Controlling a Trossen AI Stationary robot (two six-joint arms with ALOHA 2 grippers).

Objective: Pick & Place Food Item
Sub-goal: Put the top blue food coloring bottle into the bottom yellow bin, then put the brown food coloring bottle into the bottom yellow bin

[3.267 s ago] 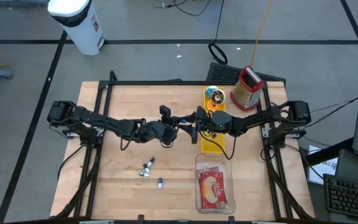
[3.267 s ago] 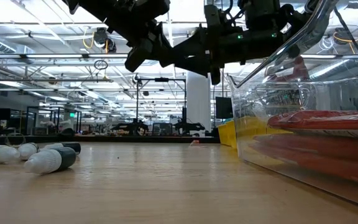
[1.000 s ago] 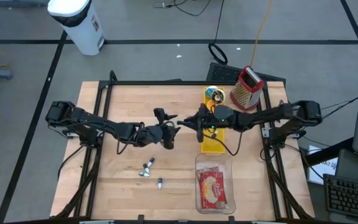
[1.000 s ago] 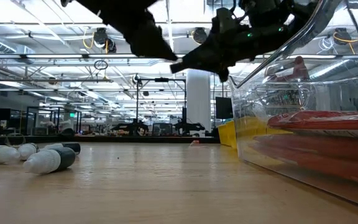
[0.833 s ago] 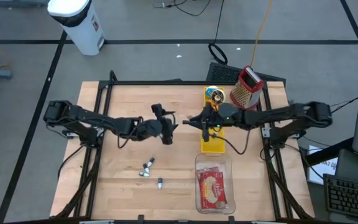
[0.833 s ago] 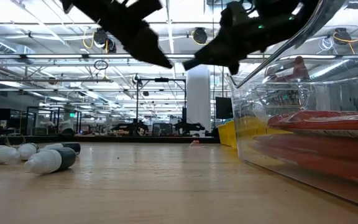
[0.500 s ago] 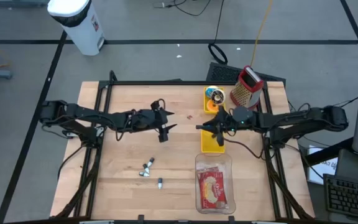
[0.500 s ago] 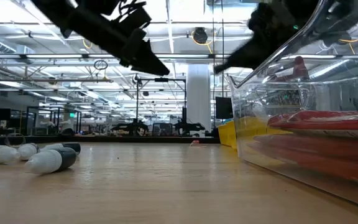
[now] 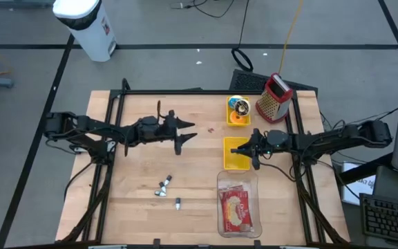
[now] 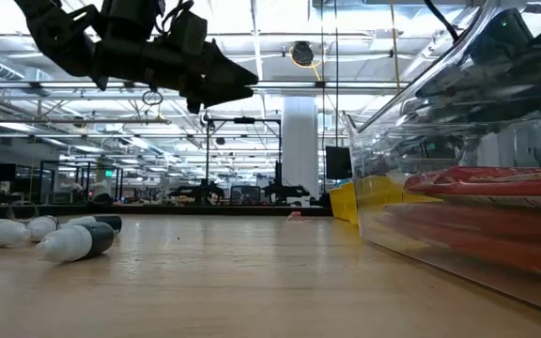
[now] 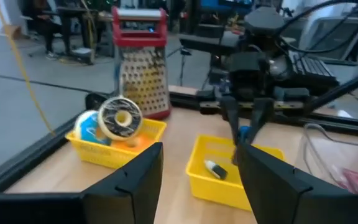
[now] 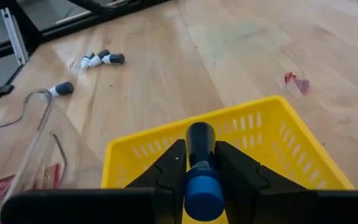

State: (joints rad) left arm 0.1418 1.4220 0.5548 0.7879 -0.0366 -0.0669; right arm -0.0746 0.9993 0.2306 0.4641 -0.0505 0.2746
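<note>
Gripping a small dark cylinder with a blue end (image 12: 199, 163), the right gripper (image 12: 199, 168) has its jaws pinched on this item and holds it above the inside of a yellow slotted bin (image 12: 229, 149); in the high view the right gripper (image 9: 253, 149) sits over that bin (image 9: 235, 155) at the table's right of centre. The left wrist view shows a second small piece, white with a dark end (image 11: 215, 168), lying inside the same bin (image 11: 229, 177). Just beyond this bin stands another yellow bin (image 9: 238, 111) holding a toy donut (image 11: 120, 118) and orange and blue objects that cannot be identified. A metal box grater with a red handle (image 9: 275, 97) stands upright beside that far bin, at the table's back right corner. A clear plastic container (image 9: 238, 205) holding a red food packet (image 9: 235, 210) lies near the front edge, just in front of the first bin; printing on the packet cannot be read. The left gripper (image 9: 182, 135) hangs above the bare wooden table (image 9: 137, 200) left of centre, jaws spread and holding nothing, pointing level toward the right arm. Four small white-and-dark cylinders (image 9: 163, 187) lie loose on the table in front of the left gripper, well apart from both bins. A small red scrap (image 12: 296, 81) lies on the wood beyond the bin. A white bin with a black liner (image 9: 87, 24) stands on the floor behind the table
</note>
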